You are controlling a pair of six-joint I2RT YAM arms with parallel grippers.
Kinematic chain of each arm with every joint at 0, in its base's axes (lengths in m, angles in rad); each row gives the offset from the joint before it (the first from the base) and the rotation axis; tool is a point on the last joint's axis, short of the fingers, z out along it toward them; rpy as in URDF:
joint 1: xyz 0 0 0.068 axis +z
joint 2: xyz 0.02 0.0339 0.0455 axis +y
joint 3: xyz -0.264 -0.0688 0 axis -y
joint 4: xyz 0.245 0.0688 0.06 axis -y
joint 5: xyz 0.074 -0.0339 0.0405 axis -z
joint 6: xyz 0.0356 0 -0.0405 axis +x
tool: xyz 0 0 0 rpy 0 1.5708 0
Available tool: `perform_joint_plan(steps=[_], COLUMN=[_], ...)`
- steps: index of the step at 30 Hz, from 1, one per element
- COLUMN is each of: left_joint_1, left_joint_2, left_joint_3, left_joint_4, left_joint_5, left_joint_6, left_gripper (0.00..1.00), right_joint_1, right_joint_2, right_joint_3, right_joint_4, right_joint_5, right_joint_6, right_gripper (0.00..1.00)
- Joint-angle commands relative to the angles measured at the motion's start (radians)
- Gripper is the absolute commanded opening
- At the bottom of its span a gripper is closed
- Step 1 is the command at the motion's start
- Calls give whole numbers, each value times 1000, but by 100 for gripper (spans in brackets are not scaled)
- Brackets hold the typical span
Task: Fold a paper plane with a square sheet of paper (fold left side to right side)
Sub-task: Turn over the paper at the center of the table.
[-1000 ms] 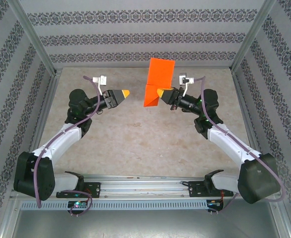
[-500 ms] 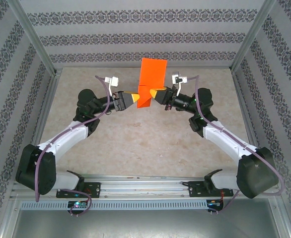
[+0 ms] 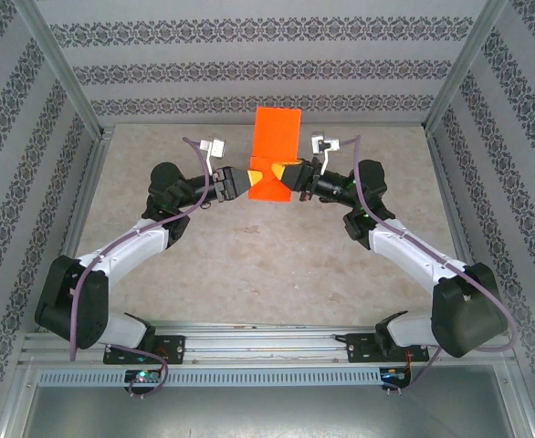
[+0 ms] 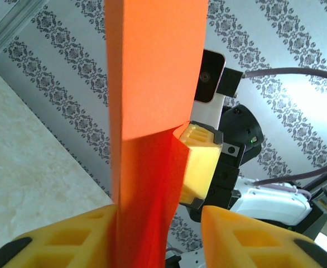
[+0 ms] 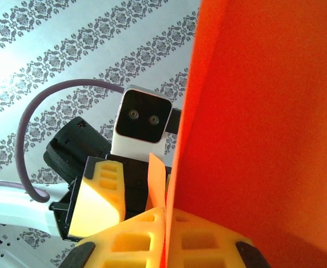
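The square sheet of paper [image 3: 277, 135] is bright orange, folded into a tall narrow shape, and stands upright in the air above the far middle of the table. My right gripper [image 3: 288, 175] is shut on its lower right edge; in the right wrist view the paper [image 5: 264, 139] runs up from between the pressed fingers [image 5: 166, 215]. My left gripper [image 3: 248, 181] straddles the lower left edge. In the left wrist view its left finger touches the paper [image 4: 152, 84], while a gap stays at its right finger [image 4: 236, 234]. No paper plane is in view.
The beige tabletop [image 3: 249, 255] lies below the raised paper. Patterned walls and a metal frame [image 3: 67, 82] close in the left, right and back. Both arms reach inward from the near rail [image 3: 267, 342], nearly meeting at the paper.
My left gripper moved right to the paper and its jaws narrowed around the lower left edge. My right gripper shifted slightly left, and the paper turned more upright.
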Motion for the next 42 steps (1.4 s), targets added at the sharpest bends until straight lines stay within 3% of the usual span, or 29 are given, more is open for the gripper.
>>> perform_joint_plan(steps=[1,5,14,17,21,27,32,34,38,40,42], left_joint_1=[-9,-9,-8,-9,-8,-11,-42,-68,-163,-222,-285], left_joint_2=[-1,-5,-24,-36,-69,-163,-234,-244,-242,-223,-195], left_joint_3=[31,30,32,35,49,112,231,291,386,433,484], left_joint_4=[72,54,1,-40,-186,-609,-1070,-1226,-1445,-1545,-1643], left_joint_5=[-5,-16,-28,-31,-43,-118,-296,-385,-598,-707,-835], left_joint_6=[1,11,48,73,168,434,707,786,902,942,959], left_gripper=[34,29,6,4,0,0,0,0,0,0,0], right_joint_1=[10,4,-20,-35,-67,-119,-148,-156,-166,-165,-165], right_joint_2=[-2,-8,-49,-74,-126,-216,-265,-279,-311,-335,-360], right_joint_3=[19,5,-30,-52,-93,-159,-188,-197,-236,-256,-275], right_joint_4=[59,59,36,18,-44,-215,-384,-447,-485,-493,-511], right_joint_5=[-12,-2,9,23,55,141,222,262,325,358,387], right_joint_6=[3,6,-2,-10,-33,-87,-148,-171,-197,-214,-233], right_gripper=[9,17,32,36,40,45,57,67,82,97,98])
